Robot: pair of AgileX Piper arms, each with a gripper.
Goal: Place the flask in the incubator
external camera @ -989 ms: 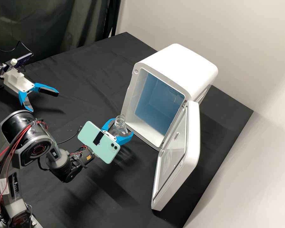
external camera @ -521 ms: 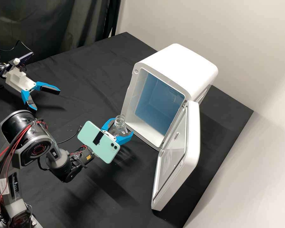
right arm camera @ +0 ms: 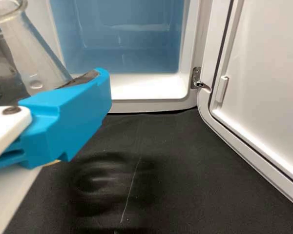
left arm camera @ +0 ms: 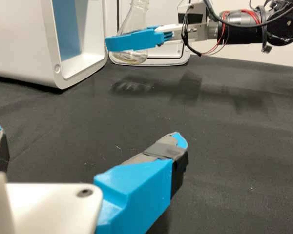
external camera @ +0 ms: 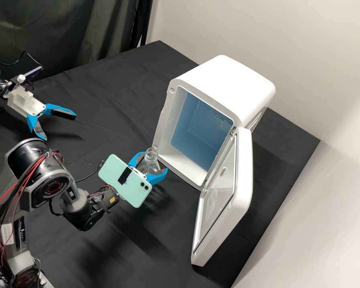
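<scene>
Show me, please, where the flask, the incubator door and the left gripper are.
flask (external camera: 150,159), high view, on its glass neck.
incubator door (external camera: 224,188), high view, on its inner panel.
left gripper (external camera: 57,126), high view, midway between its open fingertips.

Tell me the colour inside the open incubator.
Light blue inner walls, best in right wrist view.

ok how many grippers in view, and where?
2. The left gripper is open above the bench's left side, away from the incubator. The right gripper is shut on the flask, just in front of the incubator's open doorway.
</scene>
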